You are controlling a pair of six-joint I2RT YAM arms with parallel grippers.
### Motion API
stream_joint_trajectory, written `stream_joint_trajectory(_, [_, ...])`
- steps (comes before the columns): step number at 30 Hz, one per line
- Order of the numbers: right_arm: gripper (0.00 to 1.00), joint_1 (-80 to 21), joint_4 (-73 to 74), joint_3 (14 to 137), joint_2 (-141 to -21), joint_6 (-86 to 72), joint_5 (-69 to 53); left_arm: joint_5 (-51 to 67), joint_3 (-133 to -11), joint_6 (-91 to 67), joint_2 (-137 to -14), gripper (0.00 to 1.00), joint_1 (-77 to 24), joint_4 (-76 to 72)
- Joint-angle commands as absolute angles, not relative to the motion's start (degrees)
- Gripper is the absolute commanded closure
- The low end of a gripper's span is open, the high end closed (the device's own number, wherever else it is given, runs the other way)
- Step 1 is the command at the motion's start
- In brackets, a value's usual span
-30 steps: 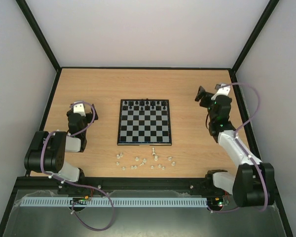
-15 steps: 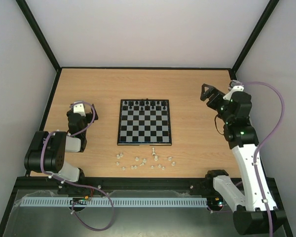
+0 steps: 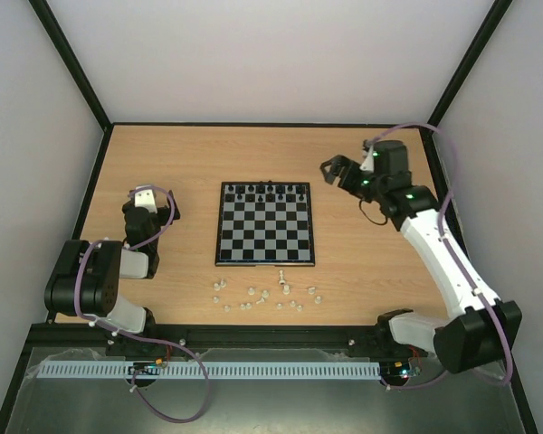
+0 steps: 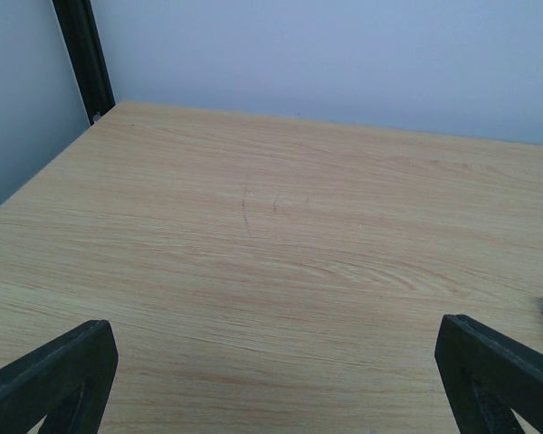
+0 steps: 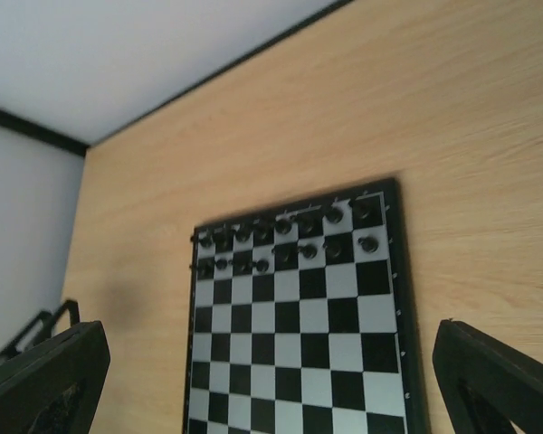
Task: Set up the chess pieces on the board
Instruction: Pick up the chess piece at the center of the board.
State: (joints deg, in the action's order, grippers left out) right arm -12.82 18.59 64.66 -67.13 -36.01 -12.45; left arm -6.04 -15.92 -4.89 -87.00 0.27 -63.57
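Chess pieces (image 3: 264, 294), tiny, cream-white and of glossy moulded plastic, are scattered loosely on the pale wood-grain table (image 3: 163, 154) between its near edge and the board. One taller piece (image 3: 282, 277) is seen just beside the board's near border. None of the light pieces is placed on a square.

Just beyond them lies the small square chessboard (image 3: 264, 237), flat, with black and pale grey-white checks framed by a thin black border. Its smooth surface is also shown in the right wrist view (image 5: 299, 344). Small rounded black plastic chess pieces (image 3: 270, 192) are ranged along its two farthest rows.

The left arm, of black links wrapped by a purple cable, is folded close to its base, left of the board and well apart from it. Its left pincer (image 4: 271, 322) is held low over bare table, released, with the dark angular fingers (image 4: 63, 371) spread wide.

The right arm, of white and black links, is extended from the near right corner towards the far side. Its right pincer (image 3: 329, 170) is raised off the table near the board's far right corner, turned towards the board, released and grasping nothing.
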Motion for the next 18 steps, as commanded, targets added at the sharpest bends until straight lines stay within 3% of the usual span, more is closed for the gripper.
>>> stream_joint_trajectory(1, [0.01, -18.74, 22.79, 68.68, -70.94, -33.40, -6.78, -6.24, -16.35, -4.31, -86.92, 0.01, 0.18, -66.62])
stream_joint_trajectory(8, [0.01, -23.96, 23.39, 67.02, -73.73, -28.02, 2.89, -6.24, -16.35, -4.31, -86.90, 0.01, 0.18, -66.54])
stream_joint_trajectory(13, [0.01, -27.37, 21.41, 59.40, -74.42, -26.49, 5.74, -6.24, -16.34, -4.35, -86.92, 0.01, 0.17, -66.56])
stream_joint_trajectory(18, [0.15, -33.34, 19.26, 52.92, -75.09, -26.99, 5.85, -6.24, -16.28, -4.31, -86.84, 0.01, 0.18, -66.62])
